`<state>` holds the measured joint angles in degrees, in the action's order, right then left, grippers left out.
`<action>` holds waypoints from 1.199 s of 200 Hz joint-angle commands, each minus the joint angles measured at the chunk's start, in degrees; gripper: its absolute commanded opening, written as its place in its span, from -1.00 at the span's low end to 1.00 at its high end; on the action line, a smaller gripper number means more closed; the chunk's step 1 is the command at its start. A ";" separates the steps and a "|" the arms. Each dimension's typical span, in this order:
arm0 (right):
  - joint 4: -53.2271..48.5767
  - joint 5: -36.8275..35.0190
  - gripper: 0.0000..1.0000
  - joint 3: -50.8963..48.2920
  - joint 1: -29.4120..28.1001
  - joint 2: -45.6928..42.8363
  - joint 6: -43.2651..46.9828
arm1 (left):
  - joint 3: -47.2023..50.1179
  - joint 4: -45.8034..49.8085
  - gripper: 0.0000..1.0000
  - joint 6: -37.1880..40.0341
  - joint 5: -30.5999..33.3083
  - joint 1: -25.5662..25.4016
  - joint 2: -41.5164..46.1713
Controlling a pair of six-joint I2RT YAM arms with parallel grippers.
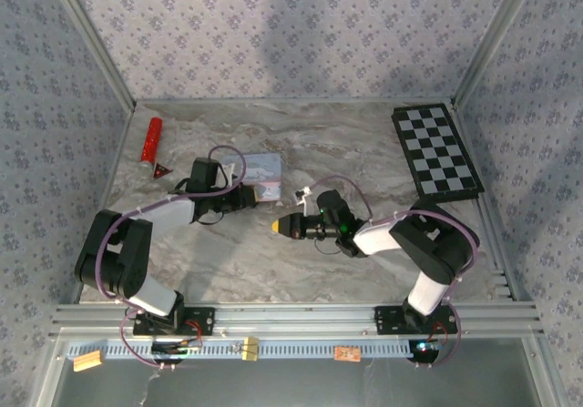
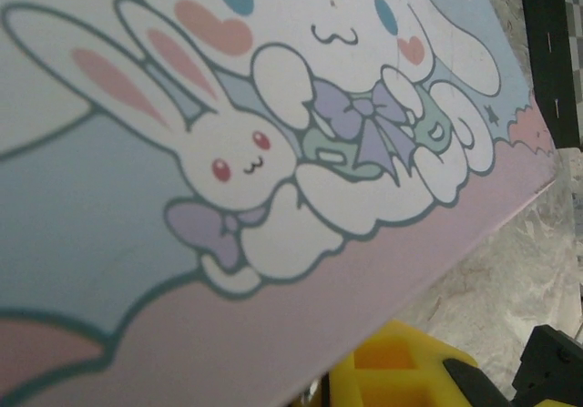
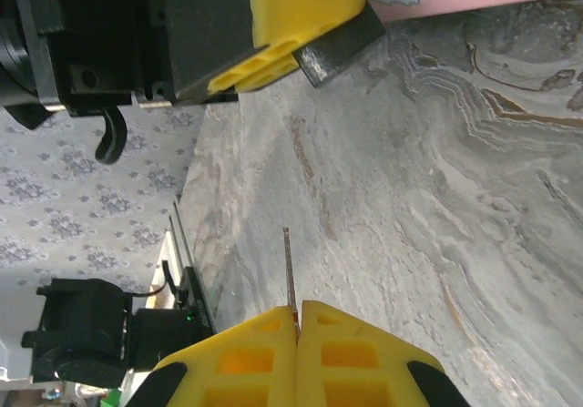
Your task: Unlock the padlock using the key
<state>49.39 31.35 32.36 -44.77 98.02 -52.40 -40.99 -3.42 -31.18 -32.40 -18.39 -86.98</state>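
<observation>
The light-blue cartoon tin (image 1: 262,172) lies mid-table, and its lid (image 2: 273,152) looms close in the left wrist view. My left gripper (image 1: 243,196) sits at the tin's near edge, closed on the padlock (image 3: 339,50), a small dark block with a greyish end face. One yellow finger (image 2: 401,371) shows below the tin; the other is hidden. My right gripper (image 1: 277,228) points left toward it, a short gap away. Its jaws (image 3: 298,311) are shut on the key (image 3: 288,270), whose thin blade sticks out edge-on over the marble.
A red packet (image 1: 152,141) lies at the back left and a folded chessboard (image 1: 435,150) at the back right. Aluminium posts and papered walls close in the table, with a rail (image 1: 291,316) along the near edge.
</observation>
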 commanded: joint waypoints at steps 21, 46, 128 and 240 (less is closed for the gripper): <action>8.98 0.44 -1.00 0.04 0.26 3.07 -3.95 | -1.71 -1.98 -1.00 -1.59 -5.27 0.72 2.15; 11.64 0.37 -1.00 -0.19 0.21 5.08 -5.45 | -1.63 -2.07 -1.00 -1.93 -5.98 0.81 2.42; 21.30 1.88 -1.00 0.67 1.95 12.73 -10.76 | -2.84 0.00 -1.00 -1.97 -11.87 1.43 1.54; 28.17 3.34 -1.00 3.91 1.85 17.34 -13.78 | -1.90 -2.03 -1.00 -4.13 -14.80 1.52 0.67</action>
<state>74.08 33.50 34.96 -42.57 113.65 -65.01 -41.87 -2.44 -34.63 -42.89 -17.12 -86.98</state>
